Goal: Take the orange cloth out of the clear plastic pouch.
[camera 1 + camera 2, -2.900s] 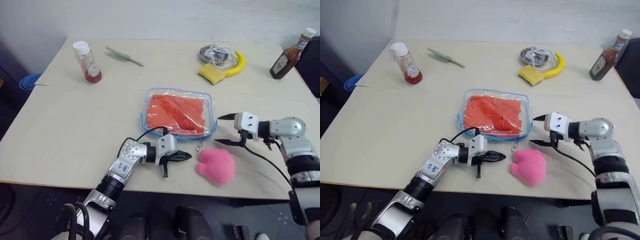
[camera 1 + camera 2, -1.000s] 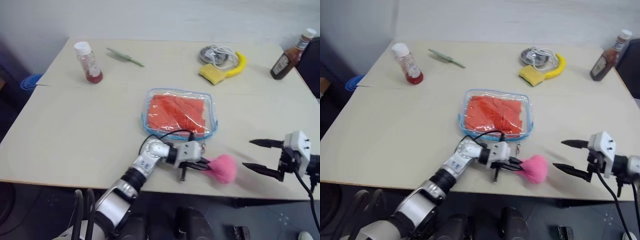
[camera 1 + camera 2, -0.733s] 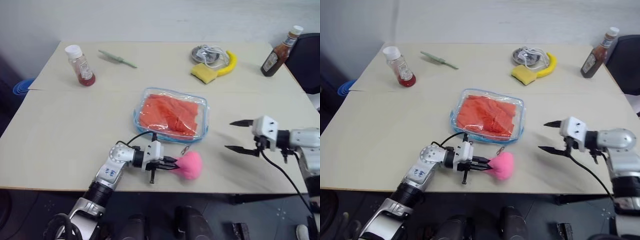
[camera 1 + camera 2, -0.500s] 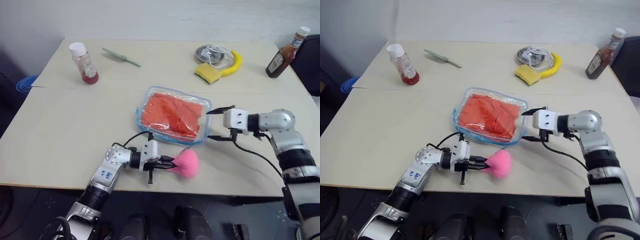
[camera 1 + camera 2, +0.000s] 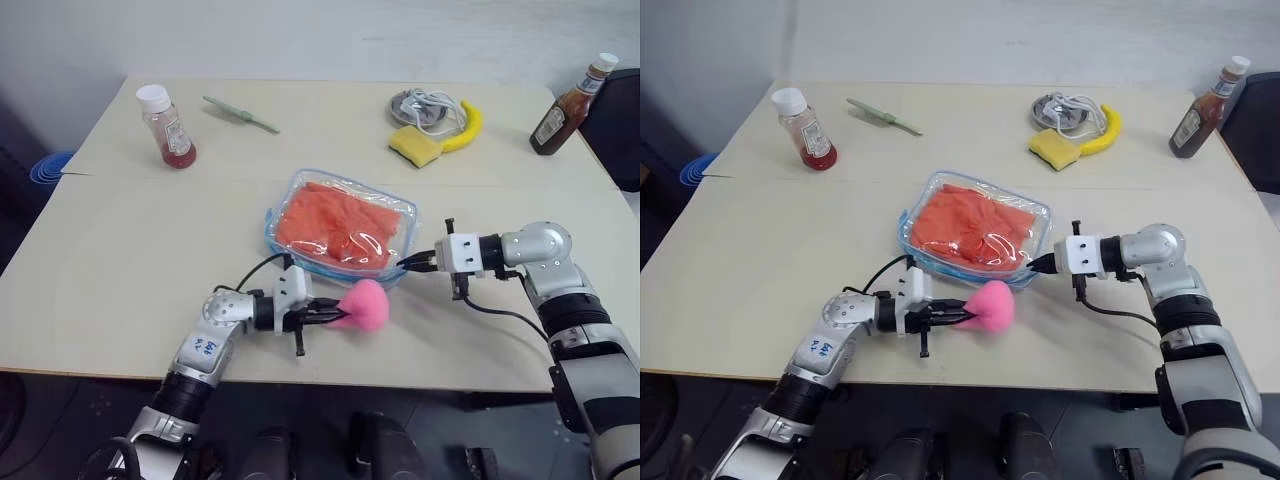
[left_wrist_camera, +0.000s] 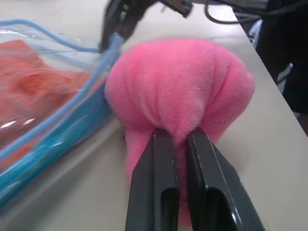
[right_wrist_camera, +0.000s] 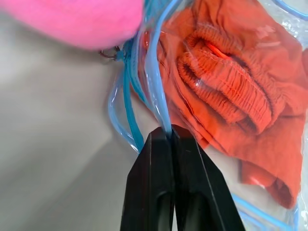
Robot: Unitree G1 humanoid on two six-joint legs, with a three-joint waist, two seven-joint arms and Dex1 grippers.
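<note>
A: Where does the clear plastic pouch (image 5: 341, 224) sit?

B: Centre of the frame, on the pale bench (image 5: 130, 240). It lies skewed, its right end a little lower in the frame than its left. The orange cloth (image 5: 335, 226) is inside it, crumpled, with a gathered band showing in the right wrist view.

A: Right arm?

B: It enters from the lower right of the frame, elbow bent, forearm running leftward across the bench. The right pincer (image 5: 412, 262) points left and a little down at the pouch's lower right corner. Its two black fingers (image 7: 159, 192) are pressed together, clamped on the blue-trimmed edge of the pouch; the wrist view shows the trim pinched right at the tips.

A: Left arm?

B: It comes up from the lower left of the frame, forearm angled up and to the right, wrist turned so the left pincer (image 5: 326, 314) lies nearly level and points right. Its fingers (image 6: 156, 183) are closed on a fold of the pink fluffy lump (image 5: 364, 305). The lump sits just below the pouch's lower edge, touching the blue trim as seen in the left wrist view.

A: Anything between the two pincers?

B: The pouch's lower right corner and the lump. A small zipper pull (image 7: 111, 52) hangs by the lump.

A: Rest of the bench?

B: Upper left: a small bottle with red contents (image 5: 167, 126) and a green tool (image 5: 240, 113). Upper middle: a yellow sponge (image 5: 416, 147), a banana (image 5: 468, 128) and a round dish with a white cable (image 5: 424, 103). Upper right corner: a brown sauce bottle (image 5: 568, 95).
</note>
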